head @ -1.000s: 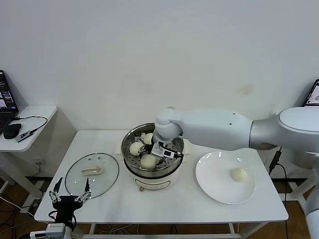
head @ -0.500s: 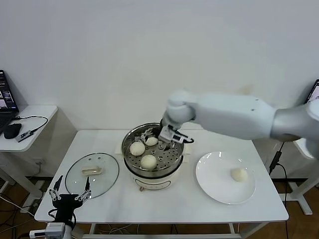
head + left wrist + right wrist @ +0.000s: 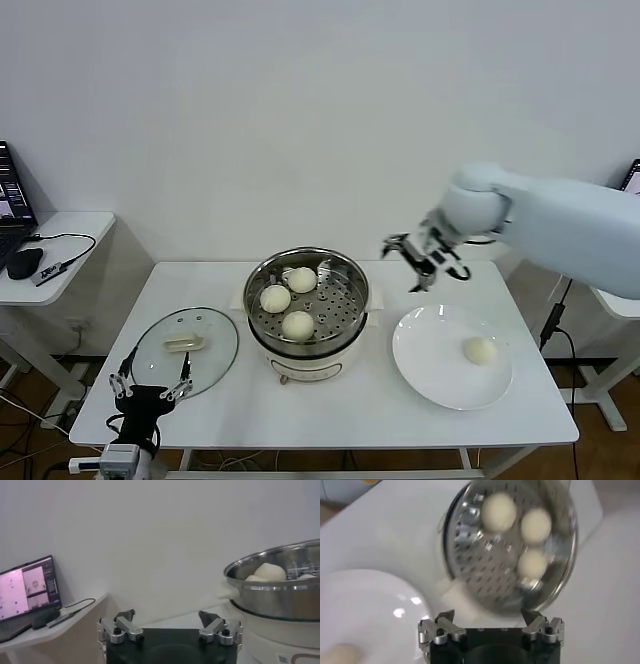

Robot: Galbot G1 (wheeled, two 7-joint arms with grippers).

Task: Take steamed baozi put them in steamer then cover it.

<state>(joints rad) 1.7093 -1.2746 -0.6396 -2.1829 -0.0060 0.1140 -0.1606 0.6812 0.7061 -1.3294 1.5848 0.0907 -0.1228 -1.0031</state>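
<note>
Buns: three steamed baozi (image 3: pixel 287 299) sit in the steamer (image 3: pixel 345 330), one on the white plate (image 3: pixel 430 370). Right gripper (image 3: pixel 421 262) hovers between them, fingers open, empty. Left gripper (image 3: pixel 150 392) waits by the worktop's (image 3: pixel 350 410) front edge, open.

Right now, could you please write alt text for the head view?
The right gripper hangs open and empty between the steamer, which holds three baozi, and a white plate with one baozi; the glass lid lies left.
</note>
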